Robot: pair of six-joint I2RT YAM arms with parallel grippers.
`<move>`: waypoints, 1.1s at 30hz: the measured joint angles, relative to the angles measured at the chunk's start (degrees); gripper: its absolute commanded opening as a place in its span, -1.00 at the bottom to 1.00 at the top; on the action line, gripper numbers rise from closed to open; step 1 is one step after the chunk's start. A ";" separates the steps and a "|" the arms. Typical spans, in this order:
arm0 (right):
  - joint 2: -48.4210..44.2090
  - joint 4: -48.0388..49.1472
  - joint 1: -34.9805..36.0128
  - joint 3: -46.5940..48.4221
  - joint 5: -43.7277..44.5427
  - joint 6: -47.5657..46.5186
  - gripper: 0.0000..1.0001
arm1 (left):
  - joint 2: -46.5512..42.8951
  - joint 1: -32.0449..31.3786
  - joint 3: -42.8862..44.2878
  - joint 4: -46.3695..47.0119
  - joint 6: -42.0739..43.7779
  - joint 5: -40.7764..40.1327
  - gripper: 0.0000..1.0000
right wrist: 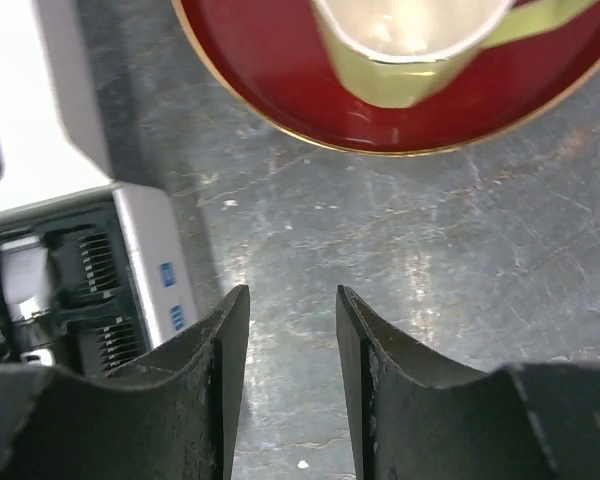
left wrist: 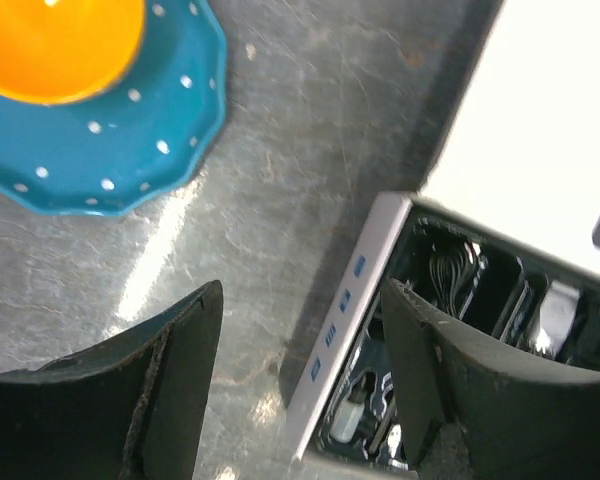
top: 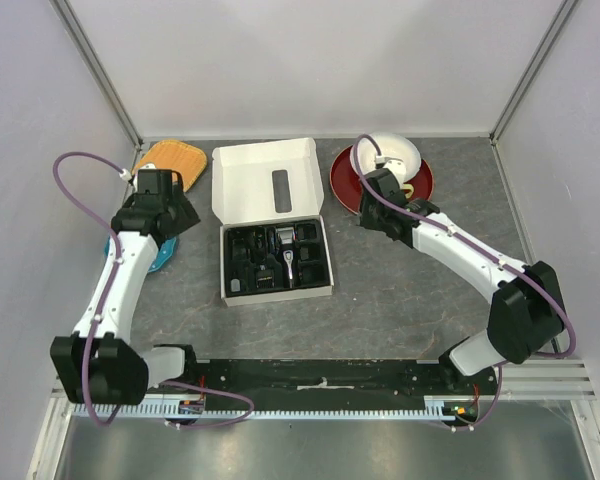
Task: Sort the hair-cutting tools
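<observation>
A white cardboard box [top: 227,292] lies open mid-table, its lid [top: 250,180] folded back. In its black moulded tray sits the black and silver hair clipper [top: 286,257], with black comb attachments [top: 311,262] beside it. The right wrist view shows the clipper's silver head [right wrist: 22,282] and two combs [right wrist: 86,262] just inside the box wall. My left gripper [left wrist: 302,290] hovers open over bare table left of the box. My right gripper [right wrist: 292,292] is open over bare table right of the box, holding nothing.
A blue dotted plate [left wrist: 170,120] carrying an orange object [left wrist: 60,40] lies left of the box. A woven basket [top: 175,158] sits at the back left. At the back right a red plate [right wrist: 280,70] holds a white bowl and a yellow-green cup. Walls enclose three sides.
</observation>
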 measured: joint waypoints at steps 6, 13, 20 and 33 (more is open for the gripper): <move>0.98 3.15 -6.73 -2.19 -8.09 0.72 -0.22 | 8.22 8.66 3.63 3.21 -0.35 2.25 0.34; 11.69 9.01 -8.46 4.35 -17.38 2.12 -0.51 | 23.08 14.47 10.43 7.08 -3.04 9.29 -0.20; 20.79 10.60 -8.35 13.53 -18.71 2.62 -0.67 | 33.42 16.04 14.47 11.61 -4.98 16.24 -0.42; 34.91 12.44 -8.35 30.32 -20.39 -7.28 -0.63 | 42.64 15.06 18.67 17.00 -6.01 24.20 -0.59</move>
